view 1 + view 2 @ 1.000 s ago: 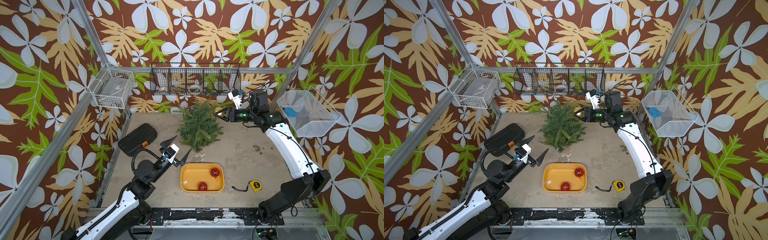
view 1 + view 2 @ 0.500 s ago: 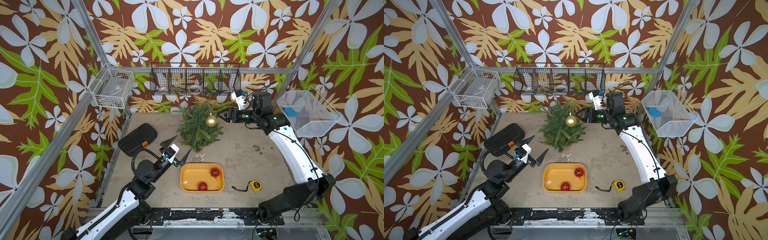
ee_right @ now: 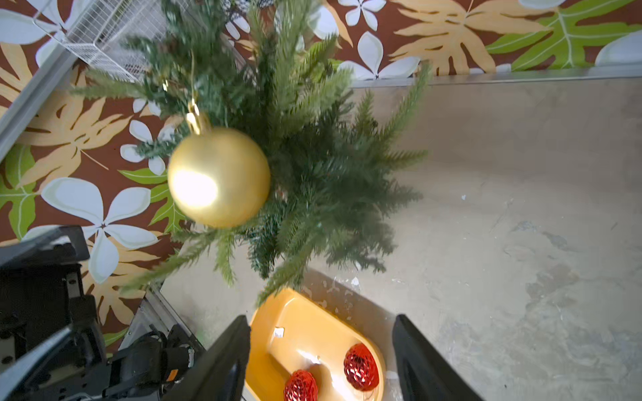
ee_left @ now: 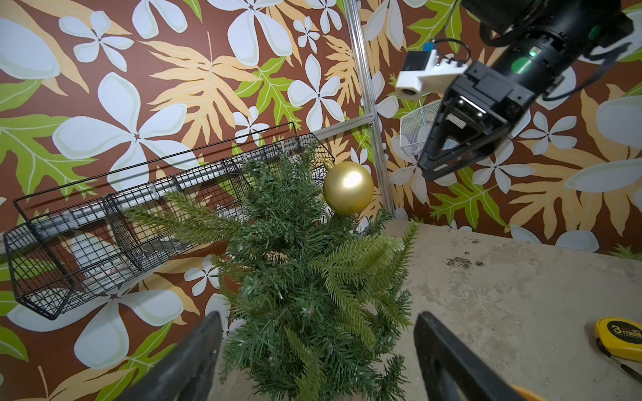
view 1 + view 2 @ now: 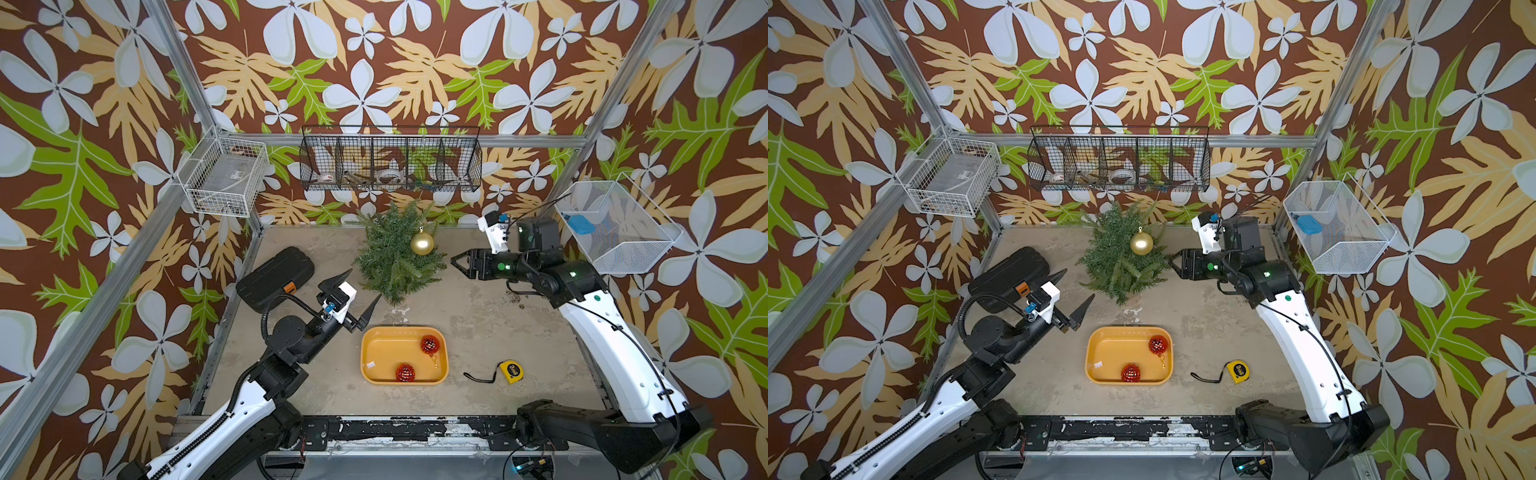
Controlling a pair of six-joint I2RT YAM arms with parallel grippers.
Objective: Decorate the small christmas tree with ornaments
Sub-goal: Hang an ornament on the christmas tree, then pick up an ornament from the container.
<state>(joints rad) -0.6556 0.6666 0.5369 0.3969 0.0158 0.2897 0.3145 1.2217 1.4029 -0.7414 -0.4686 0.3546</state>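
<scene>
The small christmas tree [image 5: 390, 262] [image 5: 1121, 266] stands at the back middle of the table. A shiny gold ornament [image 5: 422, 243] [image 5: 1141, 243] [image 4: 348, 187] [image 3: 219, 177] hangs by its loop from an upper right branch. Two glittery red ornaments [image 5: 429, 344] [image 5: 405, 372] [image 3: 361, 366] lie in the yellow tray [image 5: 386, 353]. My right gripper [image 5: 455, 261] [image 3: 321, 319] is open and empty, just right of the tree and apart from the gold ball. Left of the tray, my left gripper [image 5: 365, 283] [image 4: 318, 316] is raised, open and empty, facing the tree.
A black case [image 5: 274, 276] lies at the back left. A yellow tape measure [image 5: 511, 371] sits right of the tray. A black wire rack [image 5: 390, 162] hangs on the back wall, a white wire basket [image 5: 224, 178] at left, a mesh basket [image 5: 615, 224] at right.
The right gripper let go of the gold ornament, which now hangs on the tree, and drew back to the right. The left arm has not moved.
</scene>
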